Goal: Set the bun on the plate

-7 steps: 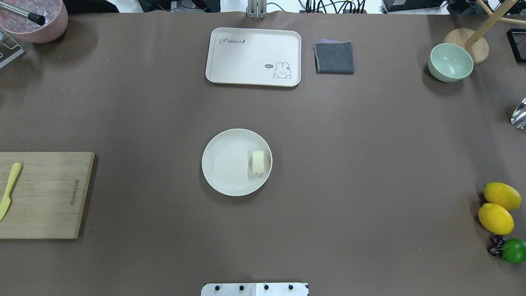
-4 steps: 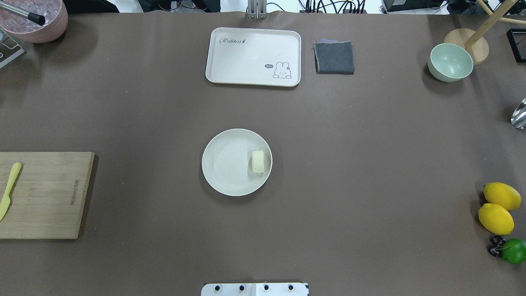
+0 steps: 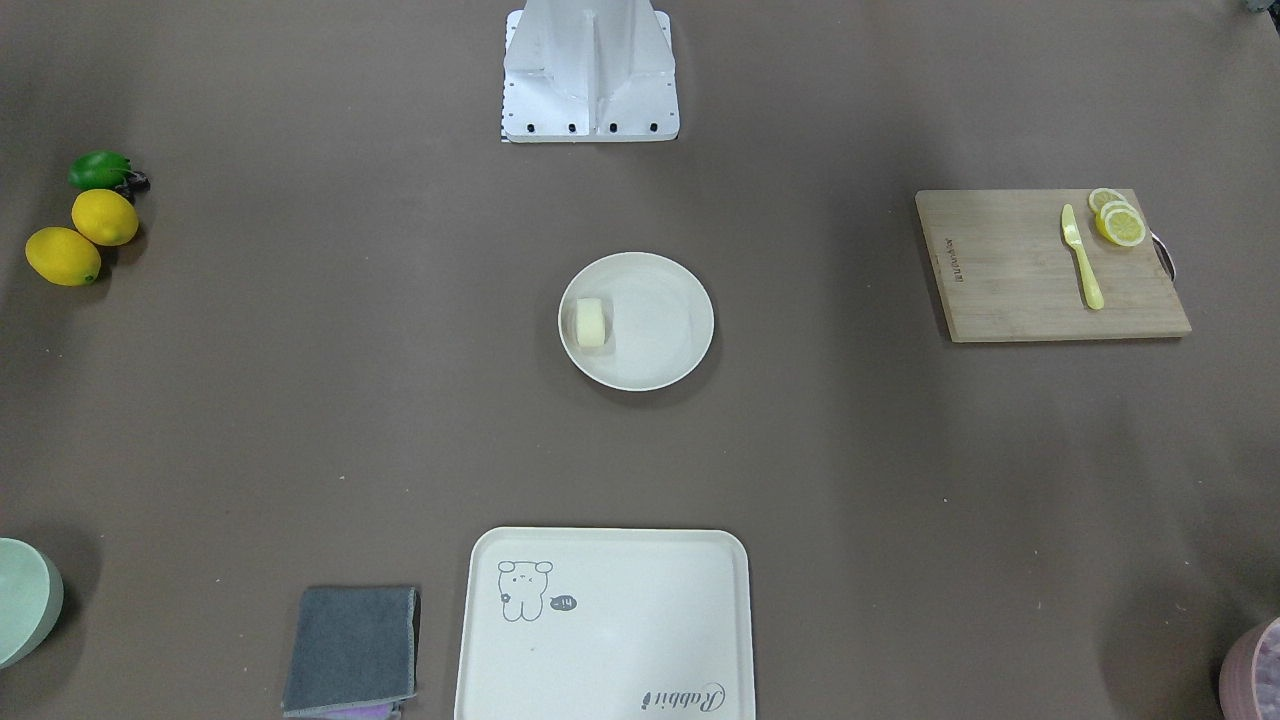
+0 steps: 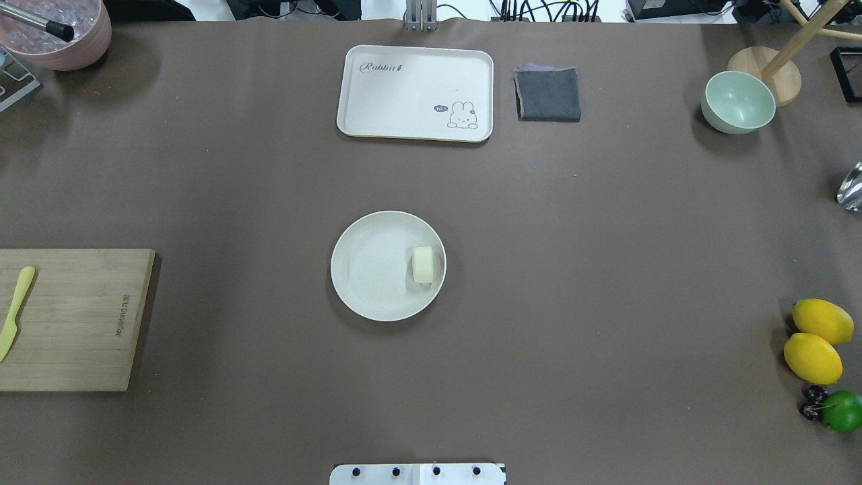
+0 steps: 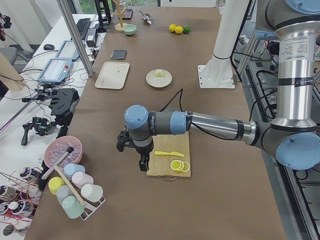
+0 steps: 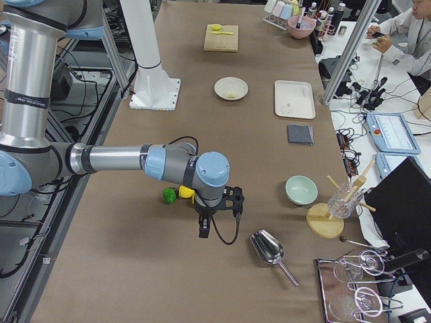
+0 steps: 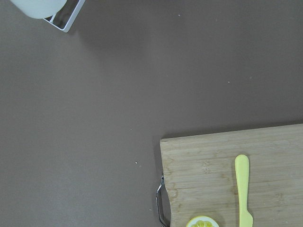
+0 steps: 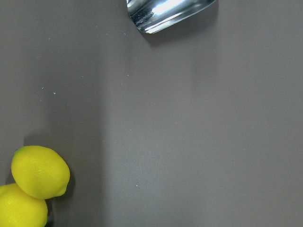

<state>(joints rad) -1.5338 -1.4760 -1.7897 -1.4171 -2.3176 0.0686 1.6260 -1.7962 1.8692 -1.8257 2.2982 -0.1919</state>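
Note:
The small cream bun (image 4: 423, 264) lies on the round cream plate (image 4: 370, 269) at the table's middle, close to the plate's right rim in the overhead view. The front-facing view shows the same bun (image 3: 591, 322) by the left rim of the plate (image 3: 665, 330). My left gripper (image 5: 143, 164) hangs over the table beside the wooden cutting board (image 5: 170, 155), far from the plate; I cannot tell whether it is open or shut. My right gripper (image 6: 204, 229) hangs near the lemons (image 6: 186, 192) at the other end, and I cannot tell its state either.
A rectangular cream tray (image 4: 415, 92) and a folded grey cloth (image 4: 548, 93) lie at the far side. A pale green bowl (image 4: 737, 102) stands far right, with lemons (image 4: 815, 340) and a lime (image 4: 842, 410) nearer. The board (image 4: 74, 318) carries a yellow knife (image 4: 15, 312). A metal scoop (image 6: 269, 250) lies by the right gripper.

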